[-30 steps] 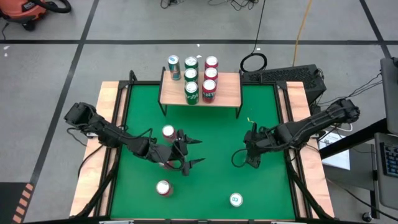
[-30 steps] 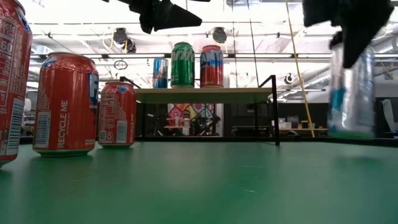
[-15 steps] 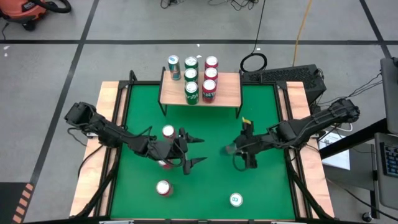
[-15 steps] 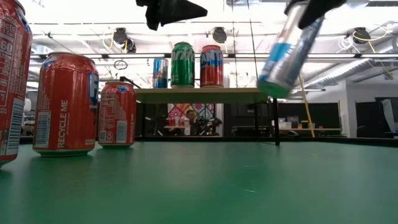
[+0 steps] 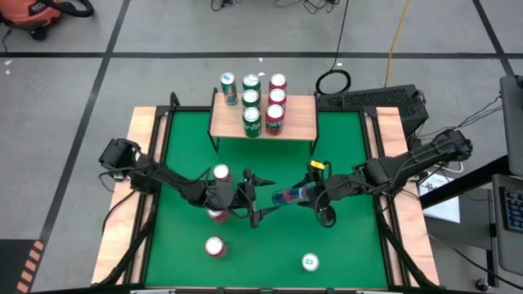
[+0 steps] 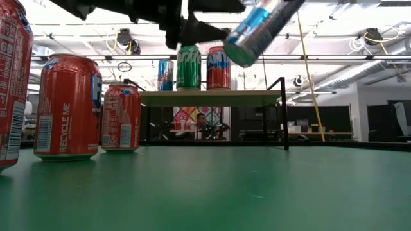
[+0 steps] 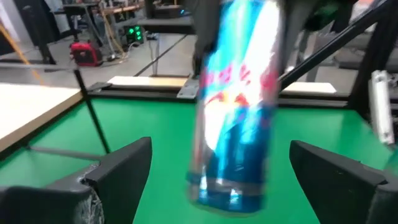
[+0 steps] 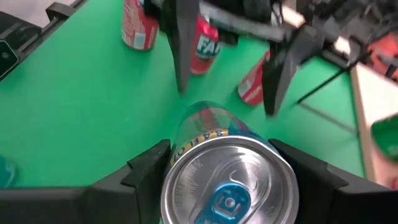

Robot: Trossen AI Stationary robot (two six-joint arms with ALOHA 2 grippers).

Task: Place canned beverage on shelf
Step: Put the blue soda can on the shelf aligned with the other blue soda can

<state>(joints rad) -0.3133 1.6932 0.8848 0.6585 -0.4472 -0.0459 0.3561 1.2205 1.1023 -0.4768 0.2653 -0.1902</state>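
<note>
Handover in mid-air, in front of the shelf [image 5: 263, 117] and over the middle of the green surface [image 5: 343, 245]. The right hand [image 5: 315, 194] grasps a slim blue-and-silver can [image 5: 291, 196] by its top end and holds it tilted almost flat, its base aimed at the left hand [image 5: 263, 196]. The left hand's fingers [image 7: 121, 168] are spread wide, one on each side of the can's base, not touching it. On the shelf's light wooden top stand seven cans [image 5: 253, 100] in a cluster at its left part; the right part is bare. Three red cans [image 5: 215, 247] and one green-topped can [image 5: 310, 262] stand on the surface, in front of the shelf.

Judged from this, the step in hand is passing the can from right to left. The next move calls for the left hand to clench on the can body before the right lets go, then carry it upright to the shelf.
</note>
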